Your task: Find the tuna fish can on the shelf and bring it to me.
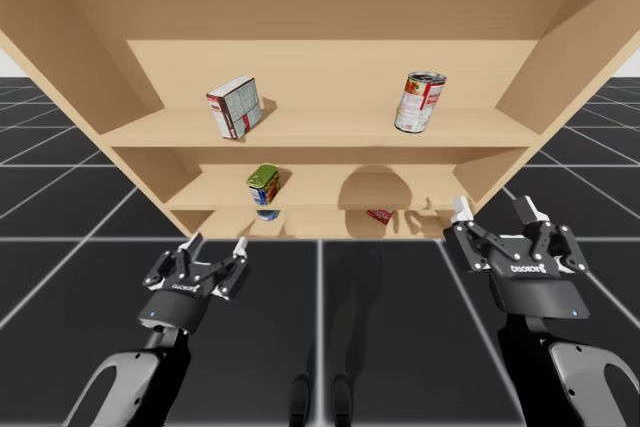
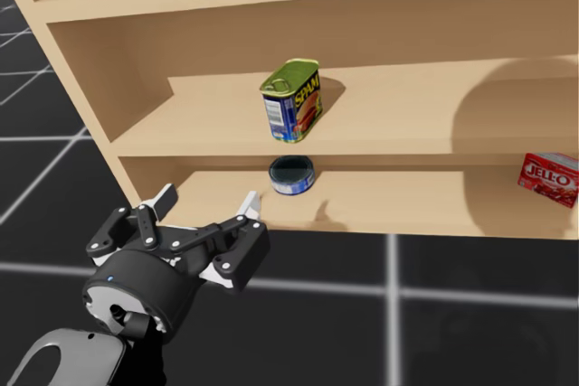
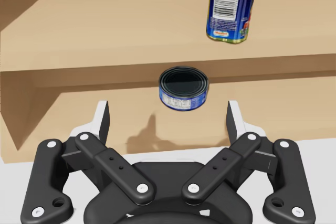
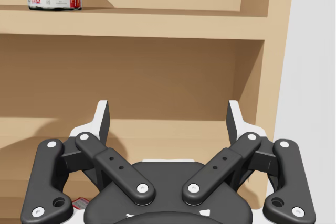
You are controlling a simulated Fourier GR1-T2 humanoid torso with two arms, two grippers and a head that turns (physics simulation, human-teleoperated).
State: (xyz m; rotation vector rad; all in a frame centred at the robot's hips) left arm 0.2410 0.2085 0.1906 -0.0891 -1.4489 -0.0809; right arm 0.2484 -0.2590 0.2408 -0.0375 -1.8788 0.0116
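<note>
A wooden shelf with three boards stands before us. Our left end effector and right end effector hover in front of it, both spread wide and holding nothing. The flat blue can sits on the lowest board, straight ahead of the left end effector and apart from it. From the high view the middle board hides most of it. A red box is cut off at the head view's edge.

On the top board of the shelf a box stands left and a tall round can right. The middle board bears a rectangular tin; directly below it, on the bottom board, lies a flat round can, with a small box well to its right. My left gripper hangs before the flat round can, my right gripper before the shelf's right end
</note>
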